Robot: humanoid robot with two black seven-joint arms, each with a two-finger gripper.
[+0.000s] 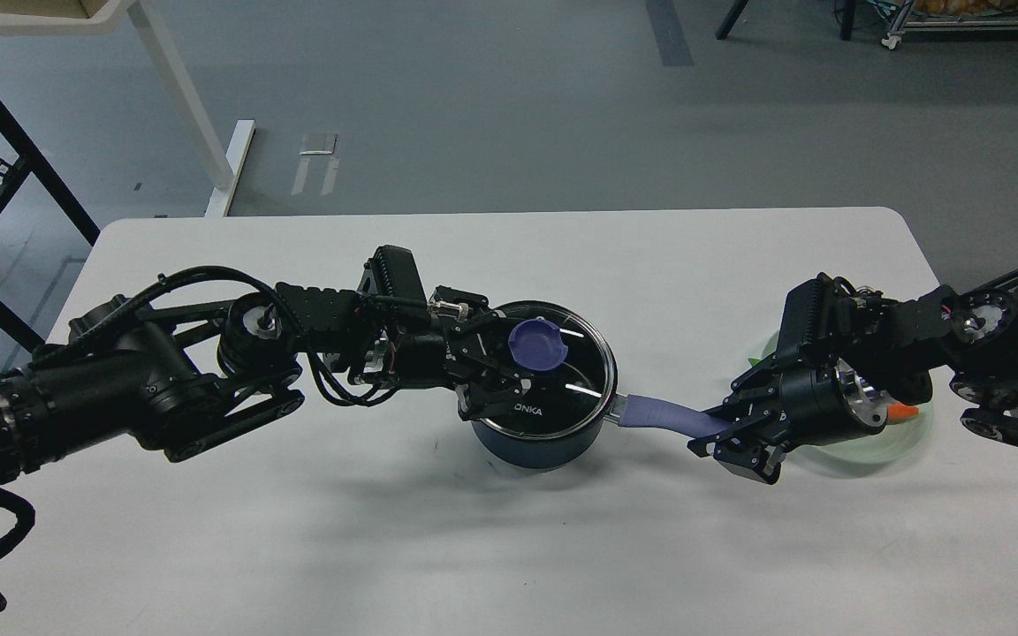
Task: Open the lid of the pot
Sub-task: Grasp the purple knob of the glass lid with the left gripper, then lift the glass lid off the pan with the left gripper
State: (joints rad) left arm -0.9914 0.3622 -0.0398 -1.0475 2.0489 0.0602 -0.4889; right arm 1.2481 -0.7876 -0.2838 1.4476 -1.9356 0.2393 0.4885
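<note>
A dark blue pot [534,442] stands at the table's middle with its glass lid [575,375] on it. The lid has a purple knob [537,344]. My left gripper [500,360] lies low over the lid's left part, open, with one finger behind and one in front of the knob's left edge. I cannot tell whether the fingers touch the knob. The pot's purple handle [661,412] points right. My right gripper [721,430] is shut on the handle's end.
A pale green plate [902,442] with an orange piece [903,411] lies under my right arm at the table's right end. The white table [509,548] has its far edge just behind both arms.
</note>
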